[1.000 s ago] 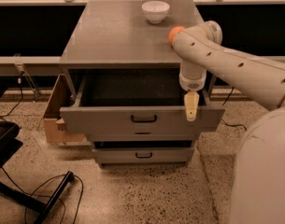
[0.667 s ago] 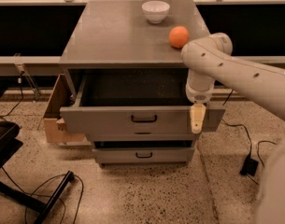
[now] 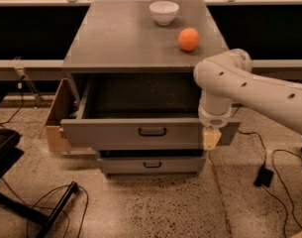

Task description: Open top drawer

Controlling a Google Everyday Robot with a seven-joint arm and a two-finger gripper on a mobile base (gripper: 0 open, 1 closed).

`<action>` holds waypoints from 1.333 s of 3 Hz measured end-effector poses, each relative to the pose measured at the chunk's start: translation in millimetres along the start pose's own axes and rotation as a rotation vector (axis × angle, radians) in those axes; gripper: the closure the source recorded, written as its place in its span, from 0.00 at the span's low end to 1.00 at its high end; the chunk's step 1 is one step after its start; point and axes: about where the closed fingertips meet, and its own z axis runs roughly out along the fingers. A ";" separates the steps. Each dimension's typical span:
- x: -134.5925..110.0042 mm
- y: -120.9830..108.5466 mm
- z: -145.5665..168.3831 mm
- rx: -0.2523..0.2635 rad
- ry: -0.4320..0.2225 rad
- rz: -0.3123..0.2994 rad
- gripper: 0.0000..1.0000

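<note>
No legible text, label, brand, number or sign anywhere in view. Gripper [image 3: 211,138] pointing down in front of the right end of the pulled-out top drawer [image 3: 116,132], below the white arm's wrist.
</note>
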 end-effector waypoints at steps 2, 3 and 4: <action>-0.5 13.7 -3.6 -0.031 0.006 -0.017 0.94; -0.5 13.7 -3.6 -0.031 0.006 -0.017 0.91; -0.4 13.7 -3.6 -0.031 0.006 -0.017 0.68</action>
